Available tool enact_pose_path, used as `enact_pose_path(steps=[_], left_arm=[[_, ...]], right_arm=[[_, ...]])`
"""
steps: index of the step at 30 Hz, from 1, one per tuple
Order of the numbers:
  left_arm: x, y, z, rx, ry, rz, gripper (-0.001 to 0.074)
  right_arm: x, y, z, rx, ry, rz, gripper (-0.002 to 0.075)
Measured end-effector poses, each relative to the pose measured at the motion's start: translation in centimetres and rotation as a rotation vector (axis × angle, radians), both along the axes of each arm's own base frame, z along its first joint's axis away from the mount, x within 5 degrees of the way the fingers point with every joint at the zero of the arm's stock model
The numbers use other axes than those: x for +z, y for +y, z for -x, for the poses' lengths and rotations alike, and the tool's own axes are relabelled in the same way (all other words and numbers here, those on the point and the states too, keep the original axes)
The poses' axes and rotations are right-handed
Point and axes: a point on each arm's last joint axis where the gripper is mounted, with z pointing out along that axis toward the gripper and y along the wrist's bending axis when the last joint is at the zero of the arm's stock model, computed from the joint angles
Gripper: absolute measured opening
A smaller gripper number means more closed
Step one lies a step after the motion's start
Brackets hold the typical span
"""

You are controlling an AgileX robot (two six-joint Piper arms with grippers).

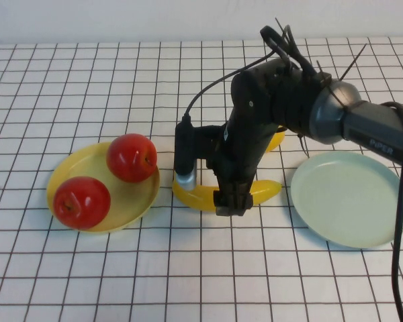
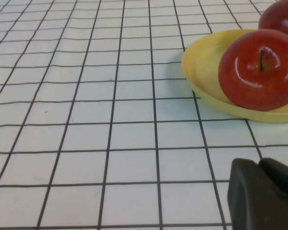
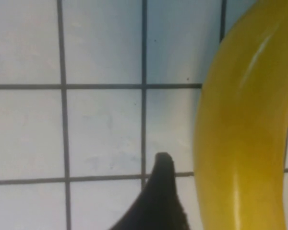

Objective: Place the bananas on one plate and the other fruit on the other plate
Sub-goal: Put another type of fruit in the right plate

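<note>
Two red apples (image 1: pixel 131 157) (image 1: pixel 81 202) lie on the yellow plate (image 1: pixel 138 201) at the left. They also show in the left wrist view (image 2: pixel 257 69) on that plate (image 2: pixel 201 67). One banana (image 1: pixel 265 190) lies on the table at the centre. My right gripper (image 1: pixel 231 202) is down over its middle, open. In the right wrist view one finger (image 3: pixel 162 191) stands just beside the banana (image 3: pixel 242 134), and the other finger is out of view. A second banana (image 1: pixel 277 141) is mostly hidden behind the right arm. The pale blue-green plate (image 1: pixel 349 198) is empty at the right. My left gripper (image 2: pixel 260 165) is shut and empty, low over the table near the yellow plate.
A white tablecloth with a black grid (image 1: pixel 188 282) covers the table. The right arm and its cables (image 1: pixel 289 100) reach in from the right over the centre. Open cloth lies in front and at the far left.
</note>
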Motion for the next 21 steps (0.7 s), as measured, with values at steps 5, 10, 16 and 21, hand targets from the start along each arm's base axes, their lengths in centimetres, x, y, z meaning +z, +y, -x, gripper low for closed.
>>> enact_pose_path(steps=[5, 10, 16, 21], left_arm=[[0.0, 0.0, 0.0, 0.0, 0.0, 0.0, 0.0], [0.0, 0.0, 0.0, 0.0, 0.0, 0.0, 0.0], [0.0, 0.0, 0.0, 0.0, 0.0, 0.0, 0.0001], [0.0, 0.0, 0.0, 0.0, 0.0, 0.0, 0.0]], right_arm=[[-1.1, 0.3, -0.4, 0.009, -0.002, 0.003, 0.0571], [-2.4, 0.6, -0.6, 0.006, 0.02, 0.004, 0.0515], [-2.8, 0.6, -0.6, 0.007, 0.032, 0.01, 0.033], [-1.4, 0.2, -0.4, -0.023, 0.017, 0.014, 0.0329]])
